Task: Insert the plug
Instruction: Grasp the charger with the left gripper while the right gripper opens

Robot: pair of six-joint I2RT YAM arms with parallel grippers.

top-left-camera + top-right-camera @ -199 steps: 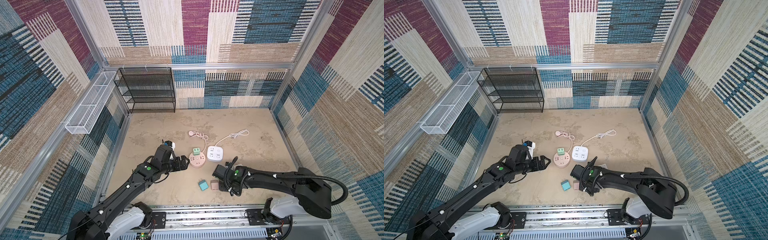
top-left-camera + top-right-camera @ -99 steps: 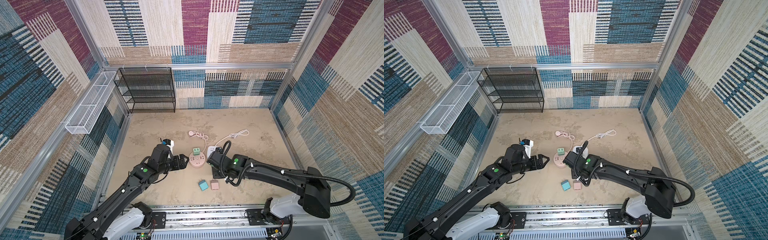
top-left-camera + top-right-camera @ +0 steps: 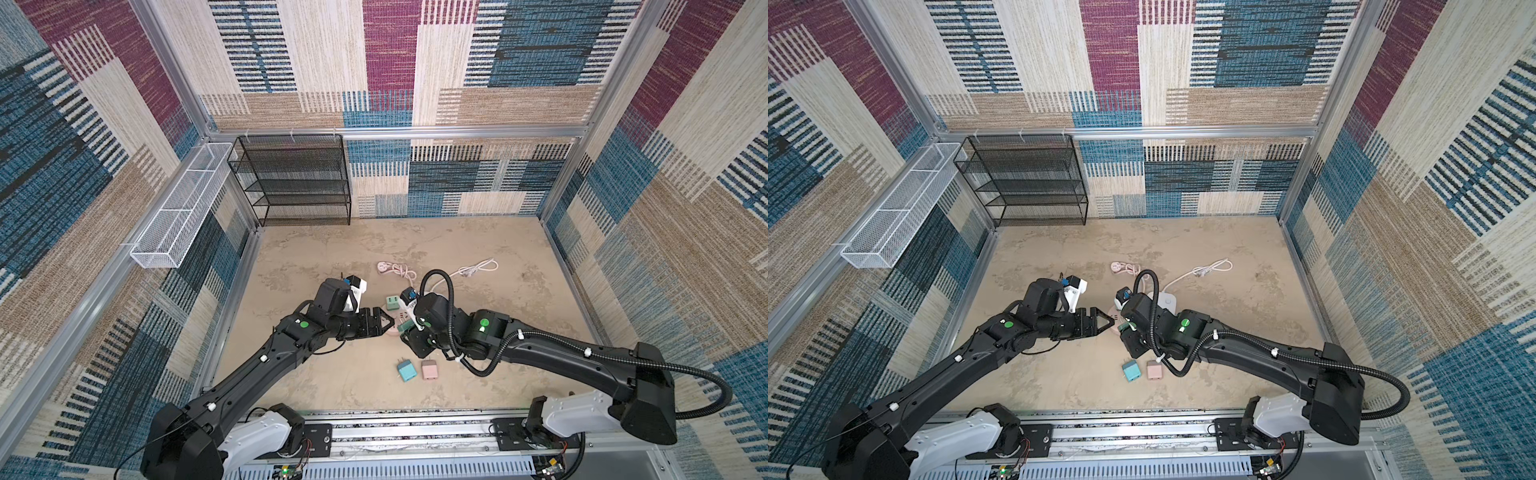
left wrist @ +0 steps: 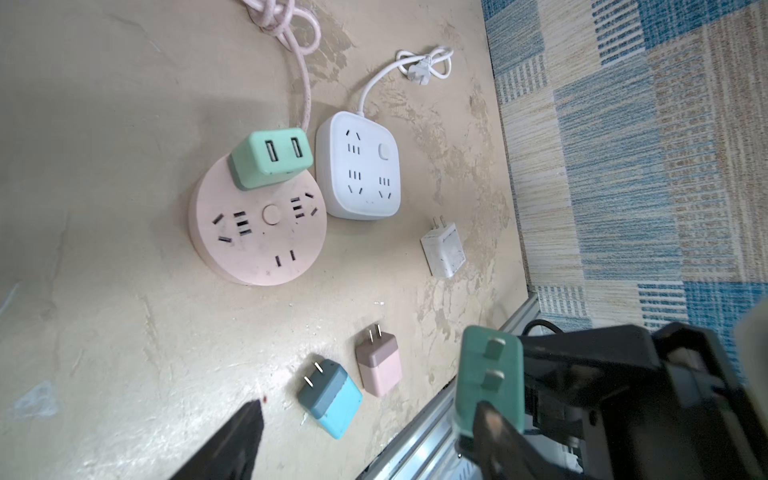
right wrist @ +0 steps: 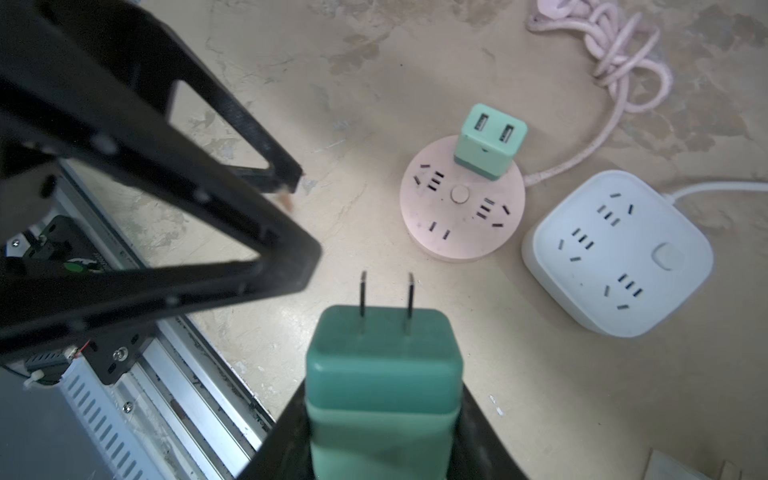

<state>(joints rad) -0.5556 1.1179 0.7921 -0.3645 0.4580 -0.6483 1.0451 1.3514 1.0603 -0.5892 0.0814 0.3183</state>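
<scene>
Gripping the green plug [image 5: 382, 365] by its smooth, rounded body, the right gripper [image 3: 409, 332] hangs above the mottled beige tabletop [image 3: 332, 257], with the plug's two flat metal prongs aimed toward the round pink socket hub [image 5: 461, 212]. The left gripper [image 3: 385, 322] stands just beside it, jaws wide and empty. A mint adapter [image 5: 490, 141] occupies the hub's far edge; the other sockets are free. The square white hub [image 5: 619, 249] sits just beside the pink one. A blue adapter [image 4: 330, 399] and a pink adapter [image 4: 378, 365] lie near the front rail [image 3: 415, 415].
</scene>
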